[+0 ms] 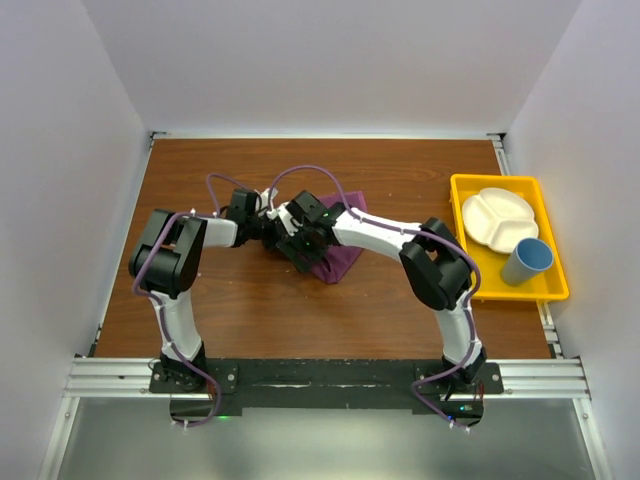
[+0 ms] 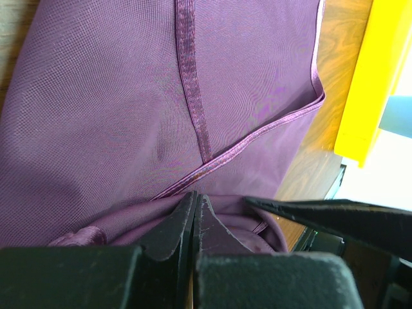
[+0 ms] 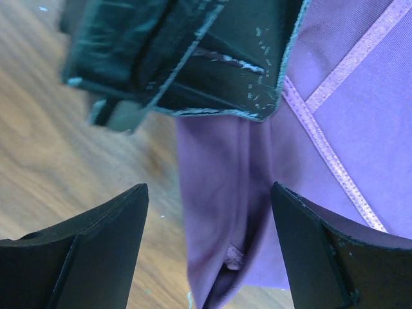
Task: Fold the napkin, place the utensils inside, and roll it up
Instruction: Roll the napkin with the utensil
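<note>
Furthest from the yellow tray (image 1: 456, 232), the left gripper (image 1: 262, 226) reaches in low, its fingers (image 2: 168, 226) pressed together. They seem to nip the doubled edge of the napkin (image 1: 340, 264), though the cloth between them is too thin to see for sure. My guess is that it is there to pin the fold so that it cannot spring open.

The napkin lies on the wood well to the left of the tray, partly folded, with its hems crossing in the left wrist view. Much of it is under the arms. What shows looks longer than it is wide, running from far to near, with the far end leaning a little toward the tray.

On the side of the napkin away from the tray, the right gripper (image 1: 301, 246) hangs over the rolled-looking edge with its fingers (image 3: 96, 252) spread wide and touching nothing, probably lined up to take that edge.

I can see no utensils anywhere. The tray holds a white plate (image 1: 497, 218) and a blue cup (image 1: 527, 262).
</note>
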`<state>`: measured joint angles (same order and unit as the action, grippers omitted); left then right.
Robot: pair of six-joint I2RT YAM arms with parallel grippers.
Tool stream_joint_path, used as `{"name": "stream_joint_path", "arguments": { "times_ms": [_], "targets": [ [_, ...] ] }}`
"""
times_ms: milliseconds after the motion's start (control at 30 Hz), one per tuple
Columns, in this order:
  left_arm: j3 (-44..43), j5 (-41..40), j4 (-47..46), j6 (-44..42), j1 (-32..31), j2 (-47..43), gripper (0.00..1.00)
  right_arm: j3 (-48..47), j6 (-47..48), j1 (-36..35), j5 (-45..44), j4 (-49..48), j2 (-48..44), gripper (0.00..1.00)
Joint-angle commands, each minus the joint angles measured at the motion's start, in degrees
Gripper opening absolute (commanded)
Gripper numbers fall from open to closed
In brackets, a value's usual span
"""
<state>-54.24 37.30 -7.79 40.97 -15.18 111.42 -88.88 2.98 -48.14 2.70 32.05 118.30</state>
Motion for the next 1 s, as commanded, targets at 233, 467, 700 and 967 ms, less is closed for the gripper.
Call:
{"name": "stream_joint_path", "arguments": {
  "times_ms": [233,467,700,967],
  "targets": [
    [1.4,-8.5,10.2,-2.7,0.2,4.3,0.00,-3.3,0.6,0.1,-2.5,0.6,5.5,0.61],
    [-0.7,-8.1,11.5,-3.0,0.5,2.1,0.00,2.0,-2.4,1.8,2.9,-2.2,5.7,0.26],
    [-3.8,-10.0,14.7,-2.7,4.7,-9.7,0.20,3.3,-4.4,4.5,12.3,-2.6,7.6,0.02],
    [3.4,-13.0,16.0,1.6,6.5,-22.6,0.56,5.0,-7.3,6.0,20.1,-4.6,9.2,0.00]
  ]
}}
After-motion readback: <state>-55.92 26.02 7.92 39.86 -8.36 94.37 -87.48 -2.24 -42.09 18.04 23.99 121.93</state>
